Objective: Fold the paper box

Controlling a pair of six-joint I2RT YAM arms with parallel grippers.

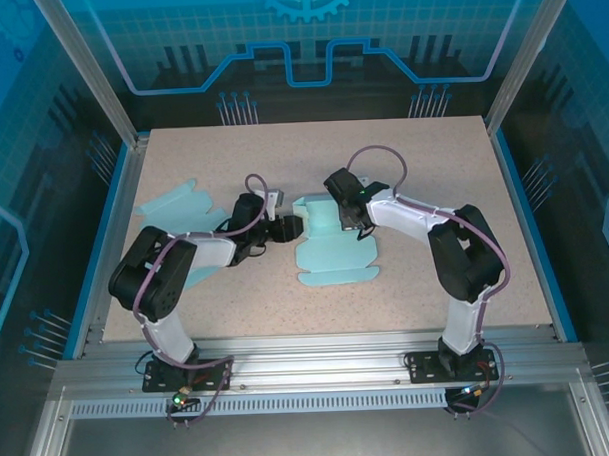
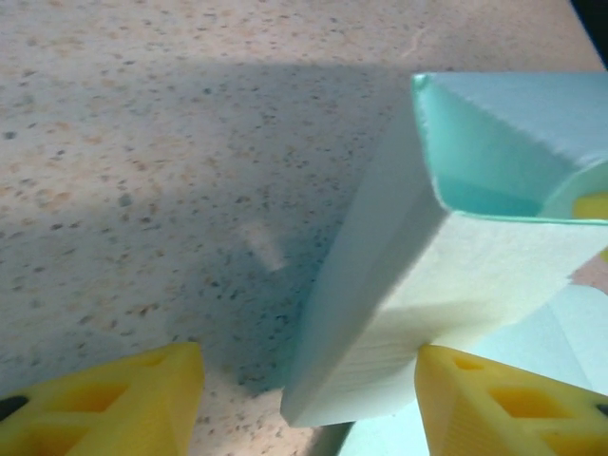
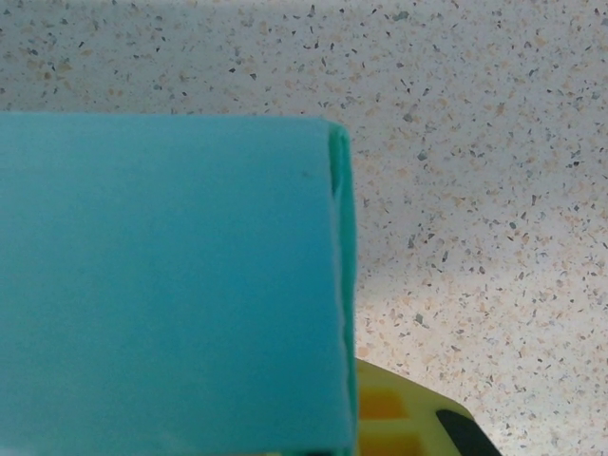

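Note:
The pale teal paper box (image 1: 330,249) lies partly folded in the middle of the table, its near flaps flat and its far end raised. My left gripper (image 1: 290,229) is at the box's left side. In the left wrist view its yellow fingers (image 2: 104,404) stand open around a raised box wall (image 2: 427,275). The right finger touches the wall and the left one is apart from it. My right gripper (image 1: 346,219) is at the box's far right corner, shut on an upright teal panel (image 3: 171,285). One yellow finger (image 3: 408,418) shows beside the panel's edge; the other is hidden behind it.
A second flat teal paper cutout (image 1: 179,207) lies at the left of the speckled table (image 1: 432,163), partly under the left arm. Blue rails and metal frame posts (image 1: 529,210) border the table.

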